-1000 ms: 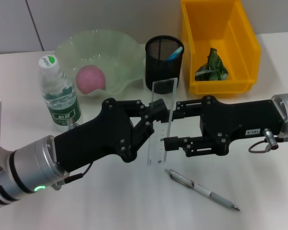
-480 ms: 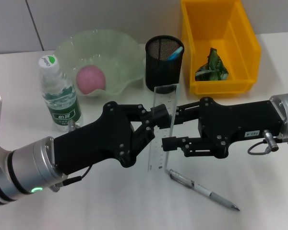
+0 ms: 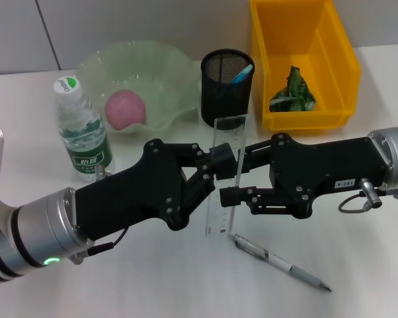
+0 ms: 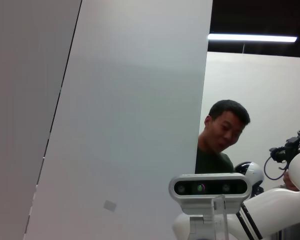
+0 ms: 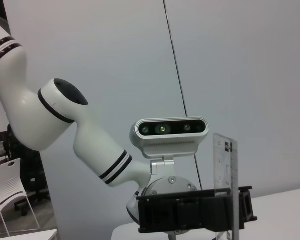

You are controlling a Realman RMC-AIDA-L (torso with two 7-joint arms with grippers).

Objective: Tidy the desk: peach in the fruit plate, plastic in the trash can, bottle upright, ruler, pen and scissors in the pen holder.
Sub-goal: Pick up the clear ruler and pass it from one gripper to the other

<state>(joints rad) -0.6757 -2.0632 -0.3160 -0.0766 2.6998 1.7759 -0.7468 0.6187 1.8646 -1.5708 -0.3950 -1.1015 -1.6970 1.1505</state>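
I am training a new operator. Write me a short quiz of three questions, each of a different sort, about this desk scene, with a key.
1. True or false: the peach lies in the fruit plate.
2. Multiple choice: what stands on end between the left tool and the right tool? A) the ruler B) the bottle C) the pen
3. Fill in: the green plastic lies inside the ____.

Key:
1. True.
2. A. The bottle stands upright by the fruit plate, and the pen lies flat on the desk.
3. The trash can; the pen holder beside it holds a blue item.
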